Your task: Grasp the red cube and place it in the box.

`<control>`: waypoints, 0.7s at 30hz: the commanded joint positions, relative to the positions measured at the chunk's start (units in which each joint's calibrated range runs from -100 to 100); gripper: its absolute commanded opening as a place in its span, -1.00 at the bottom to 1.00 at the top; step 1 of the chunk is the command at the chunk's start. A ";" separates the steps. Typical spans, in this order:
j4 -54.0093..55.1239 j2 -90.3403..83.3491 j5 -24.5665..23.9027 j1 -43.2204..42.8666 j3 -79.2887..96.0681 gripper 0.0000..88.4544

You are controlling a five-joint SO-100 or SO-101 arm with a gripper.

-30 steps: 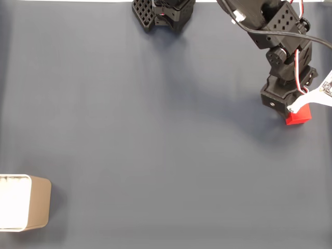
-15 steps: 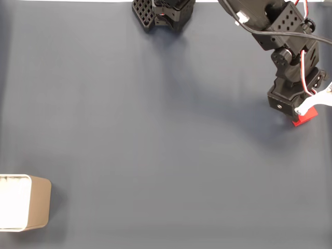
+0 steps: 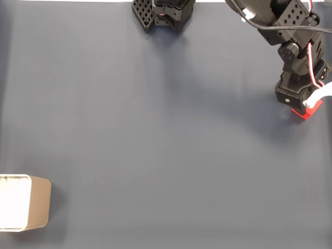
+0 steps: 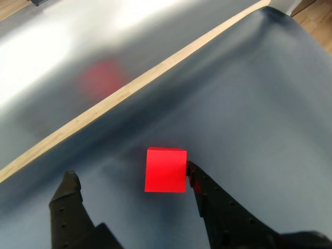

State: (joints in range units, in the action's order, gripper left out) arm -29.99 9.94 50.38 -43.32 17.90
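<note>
Arm: black, printed segments, seen in the fixed view reaching from the top edge down along the right side, with red and white wiring looped at the wrist. End effector (image 4: 129, 179): two black fingers (image 4: 218, 202) are held spread apart, tips pointed downward; a white part is seen at its side in the fixed view.

The end effector (image 3: 311, 106) hides most of the red cube (image 3: 307, 112); the box (image 3: 36, 202) is cut off.
</note>
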 commanded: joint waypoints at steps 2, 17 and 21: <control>0.40 -0.32 0.05 -1.28 -2.48 0.02; 0.07 -1.62 1.12 -1.14 0.35 -0.39; -1.07 -1.88 1.76 -0.92 0.71 -0.40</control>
State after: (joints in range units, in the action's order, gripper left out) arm -30.55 9.94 51.40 -44.29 18.63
